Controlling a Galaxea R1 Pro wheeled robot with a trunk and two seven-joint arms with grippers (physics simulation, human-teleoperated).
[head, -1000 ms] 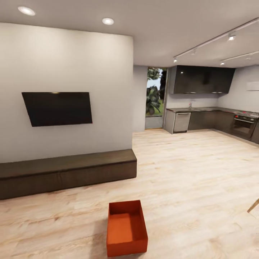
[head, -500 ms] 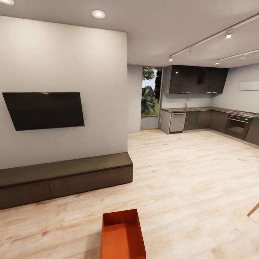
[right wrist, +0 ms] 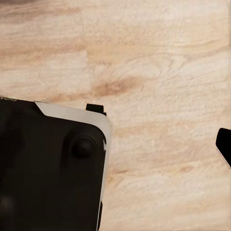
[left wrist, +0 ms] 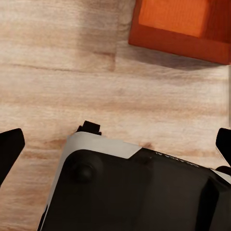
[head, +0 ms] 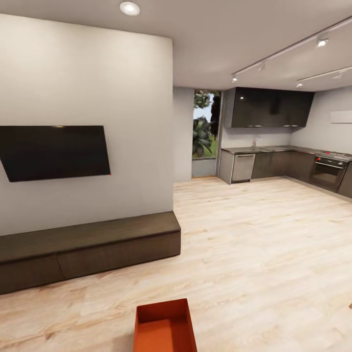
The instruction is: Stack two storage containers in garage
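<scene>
One orange-red storage container stands open-topped and empty on the pale wood-plank floor of the living room, at the bottom middle of the head view, cut by the picture's edge. A corner of the storage container also shows in the left wrist view, beyond my base. My left gripper hangs open above the floor, its dark fingertips far apart at the picture's two sides, holding nothing. In the right wrist view one dark fingertip of the right gripper shows at the picture's edge over bare planks, nothing in it.
A long low dark-brown cabinet runs along the white wall under a black TV. Open plank floor leads to a dark kitchen at the back right. My black-and-white base fills the lower wrist views.
The head camera has moved forward and turned a little: the container has slid lower and is now cut by the picture's bottom edge, and the TV and cabinet sit further left.
</scene>
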